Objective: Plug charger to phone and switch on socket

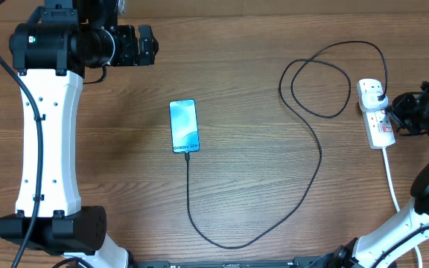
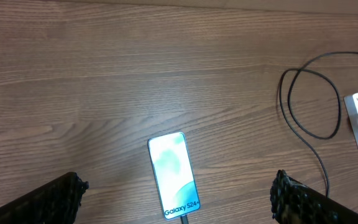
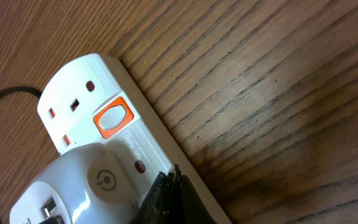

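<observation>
The phone (image 1: pixel 184 126) lies face up mid-table, its screen lit light blue (image 2: pixel 173 174). The charger cable (image 1: pixel 315 149) is plugged into the phone's near end (image 2: pixel 183 219), loops right and runs to a dark plug head (image 1: pixel 379 94) on the white socket (image 1: pixel 376 113). My left gripper (image 1: pixel 147 45) hangs open far up-left of the phone, fingers (image 2: pixel 59 200) wide apart. My right gripper (image 3: pixel 171 186) is shut, its tips pressed on the socket's face (image 3: pixel 135 134) beside a small red dot (image 3: pixel 140 166). An orange-red switch (image 3: pixel 113 118) shows just beyond.
A white rounded block with a power symbol (image 3: pixel 89 183) sits on the strip beside my right fingers. The strip's thick white cord (image 1: pixel 390 179) runs toward the front edge. The right arm's base (image 1: pixel 393 238) stands at front right, the left arm's (image 1: pixel 51 223) at front left.
</observation>
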Robot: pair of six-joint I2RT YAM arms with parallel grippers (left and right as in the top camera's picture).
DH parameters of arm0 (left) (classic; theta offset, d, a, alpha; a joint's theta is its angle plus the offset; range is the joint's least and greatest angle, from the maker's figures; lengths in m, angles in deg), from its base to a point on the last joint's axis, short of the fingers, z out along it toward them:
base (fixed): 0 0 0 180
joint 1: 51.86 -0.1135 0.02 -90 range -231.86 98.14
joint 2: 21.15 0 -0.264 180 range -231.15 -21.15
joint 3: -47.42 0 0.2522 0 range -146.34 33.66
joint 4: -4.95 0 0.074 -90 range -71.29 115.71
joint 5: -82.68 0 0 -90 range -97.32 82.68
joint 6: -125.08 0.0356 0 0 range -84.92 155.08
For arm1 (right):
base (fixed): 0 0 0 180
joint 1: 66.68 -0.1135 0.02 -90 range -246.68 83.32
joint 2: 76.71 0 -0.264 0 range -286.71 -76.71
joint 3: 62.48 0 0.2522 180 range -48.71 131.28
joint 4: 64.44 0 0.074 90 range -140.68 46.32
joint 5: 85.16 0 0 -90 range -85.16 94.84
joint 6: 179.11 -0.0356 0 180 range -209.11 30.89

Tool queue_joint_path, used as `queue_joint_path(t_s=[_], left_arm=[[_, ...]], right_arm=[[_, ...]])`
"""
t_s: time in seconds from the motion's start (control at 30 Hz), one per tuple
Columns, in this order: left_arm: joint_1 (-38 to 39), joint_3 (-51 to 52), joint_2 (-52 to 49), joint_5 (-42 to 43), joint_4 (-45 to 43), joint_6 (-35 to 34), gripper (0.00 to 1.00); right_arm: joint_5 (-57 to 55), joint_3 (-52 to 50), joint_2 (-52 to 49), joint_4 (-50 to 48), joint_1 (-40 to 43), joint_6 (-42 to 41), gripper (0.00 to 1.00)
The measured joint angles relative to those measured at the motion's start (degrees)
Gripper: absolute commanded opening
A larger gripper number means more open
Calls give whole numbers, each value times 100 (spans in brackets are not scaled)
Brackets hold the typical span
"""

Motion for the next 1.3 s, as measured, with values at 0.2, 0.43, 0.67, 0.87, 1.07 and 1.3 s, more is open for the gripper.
queue_joint_path(t_s=[0.2, 0.43, 0.67, 0.87, 1.07, 1.3], left_arm=[[0, 0, 0, 0, 0, -2, 100], [0, 0, 0, 0, 0, -2, 99], [0, 0, 0, 0, 0, -2, 100], [0, 0, 0, 0, 0, -2, 100], [0, 0, 0, 0, 0, 0, 99], [0, 0, 0, 0, 0, -2, 100]], right_arm=[[-122, 22, 0, -2, -66, 37, 4], [-227, 76, 0, 44, -173, 39, 4], [-264, 87, 0, 105, -188, 39, 4], [-348, 118, 0, 199, -210, -181, 4], [-476, 151, 2, 258, -247, -605, 4], [-494, 162, 2, 295, -247, -778, 4]])
